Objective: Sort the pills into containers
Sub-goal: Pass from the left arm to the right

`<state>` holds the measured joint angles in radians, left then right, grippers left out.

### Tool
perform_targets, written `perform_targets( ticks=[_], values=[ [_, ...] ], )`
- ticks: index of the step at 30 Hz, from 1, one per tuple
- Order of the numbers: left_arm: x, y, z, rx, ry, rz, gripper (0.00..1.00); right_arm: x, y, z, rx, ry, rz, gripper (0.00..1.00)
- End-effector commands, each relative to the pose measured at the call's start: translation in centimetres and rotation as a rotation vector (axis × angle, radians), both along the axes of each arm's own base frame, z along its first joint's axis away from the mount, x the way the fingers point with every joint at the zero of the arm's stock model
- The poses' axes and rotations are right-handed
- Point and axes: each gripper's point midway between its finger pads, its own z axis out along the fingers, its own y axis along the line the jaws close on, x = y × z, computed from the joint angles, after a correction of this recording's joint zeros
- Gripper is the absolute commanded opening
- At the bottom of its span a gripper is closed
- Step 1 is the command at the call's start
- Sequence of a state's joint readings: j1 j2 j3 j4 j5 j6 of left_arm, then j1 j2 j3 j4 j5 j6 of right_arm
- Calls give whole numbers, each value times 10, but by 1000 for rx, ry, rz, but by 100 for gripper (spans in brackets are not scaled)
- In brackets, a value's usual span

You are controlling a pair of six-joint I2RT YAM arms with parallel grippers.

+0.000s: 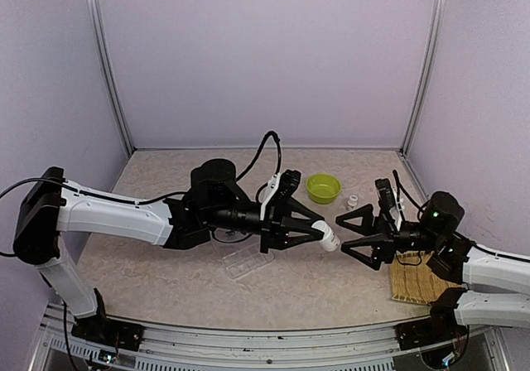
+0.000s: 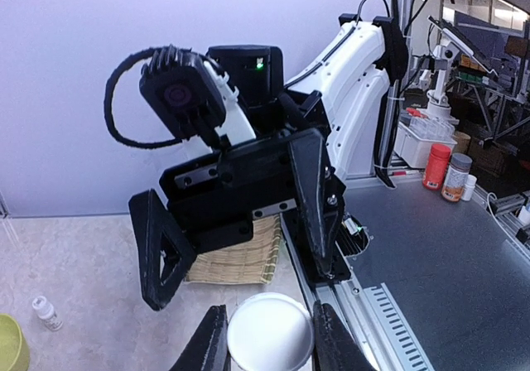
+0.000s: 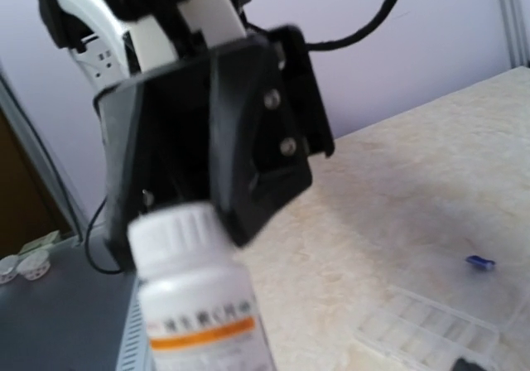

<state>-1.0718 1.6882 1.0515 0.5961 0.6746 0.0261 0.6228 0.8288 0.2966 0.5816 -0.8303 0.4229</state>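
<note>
From above, the left claw (image 1: 321, 233) reaches across the middle of the table, clamped on a white bottle (image 1: 330, 239) held out sideways. The right claw (image 1: 341, 235) faces it, jaws spread wide with nothing between them, its tips just beside the bottle's end. The pill box (image 1: 247, 262) lies flat on the speckled tabletop (image 1: 166, 263) under the left wrist, on the near side of that claw and farther from the right one. It is clear, rectangular and ribbed into small cells. A glossy lime-green bowl (image 1: 323, 188) and a small white bottle (image 1: 353, 199) sit behind the claws, and a slatted bamboo mat (image 1: 418, 281) lies to the right.

From the left wrist, two black fingers (image 2: 211, 346) pinch the bottle's round white end (image 2: 270, 325). The right claw (image 2: 242, 288) gapes opposite, its fingers matte black and triangular.

From the right wrist, the bottle (image 3: 199, 305) looms close. It is smooth plastic with a ribbed cap and an orange label band. The box (image 3: 431, 321) lies low to the right, with one dark blue pill (image 3: 479, 262) on the table beside it.
</note>
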Motion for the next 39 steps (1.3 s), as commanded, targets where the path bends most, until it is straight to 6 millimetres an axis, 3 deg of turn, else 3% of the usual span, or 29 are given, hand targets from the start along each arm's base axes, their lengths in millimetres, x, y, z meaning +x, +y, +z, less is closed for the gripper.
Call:
perform_targets(
  ticks=[1,19,28,39],
  values=[
    [-11,5,36,-123,-57,-4,16,-10,9,18,38,-47,61,97],
    [-28,4,46,-215,-83,-10,16,-36,26,51,156,-36,192,88],
    [-30,5,49,-238,-72,-19,16,-45,29,54,164,-41,245,79],
    [-35,8,54,-261,-50,-47,16,-55,31,60,179,-71,292,75]
  ],
)
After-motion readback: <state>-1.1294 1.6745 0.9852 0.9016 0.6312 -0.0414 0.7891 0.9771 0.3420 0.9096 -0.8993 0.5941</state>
